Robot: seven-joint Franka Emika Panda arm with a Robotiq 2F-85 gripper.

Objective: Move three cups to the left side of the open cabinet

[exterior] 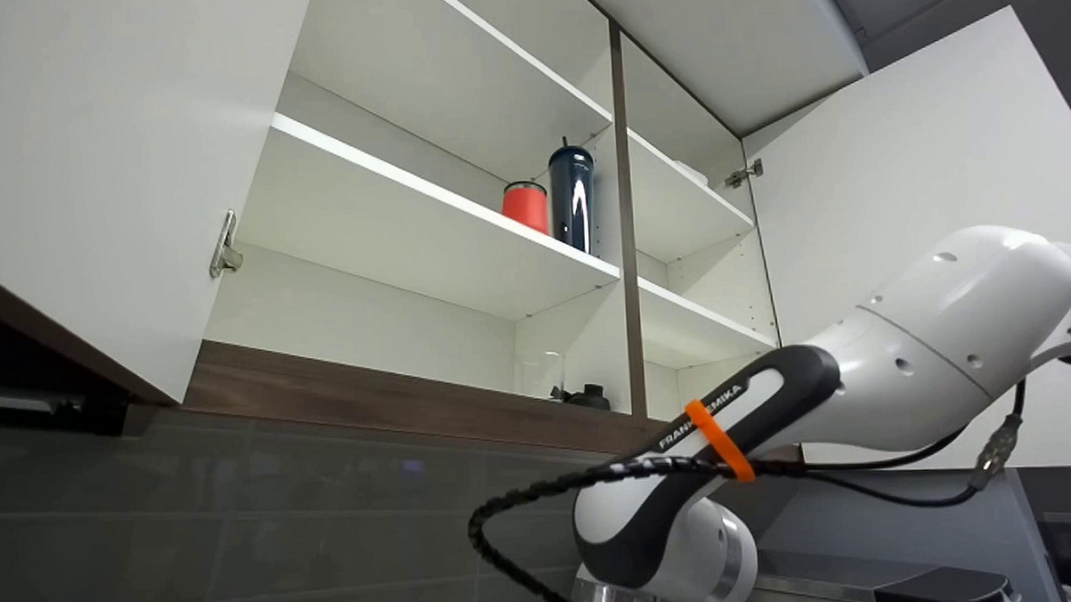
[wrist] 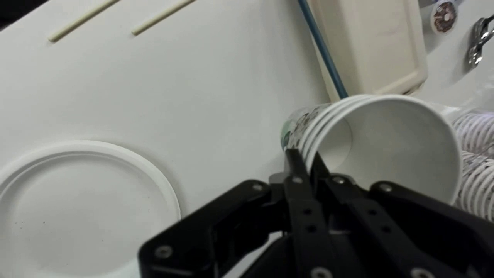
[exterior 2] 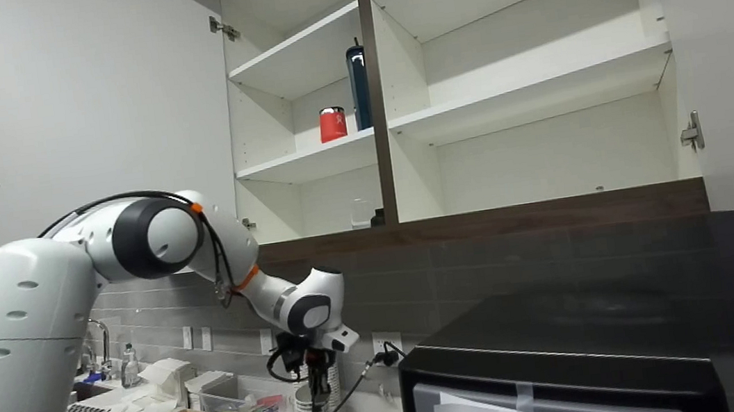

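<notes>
Gripper [wrist: 306, 161] clamped on the wall of nested white cups [wrist: 380, 143], red cup [exterior: 525, 210] beside dark cup [exterior: 573, 197], both on a shelf [exterior: 408, 225] in the cabinet [exterior: 348, 299]

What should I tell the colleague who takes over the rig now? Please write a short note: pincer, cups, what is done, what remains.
Pincer: shut on the rims of nested paper cups; I cannot tell whether these are lifted.
Red cup and dark blue cup: on a shelf in the left part of the open cabinet, as one faces it.
Done: these two are inside.
Remaining: the nested paper cups are not yet there; probably carry them up next.
</notes>
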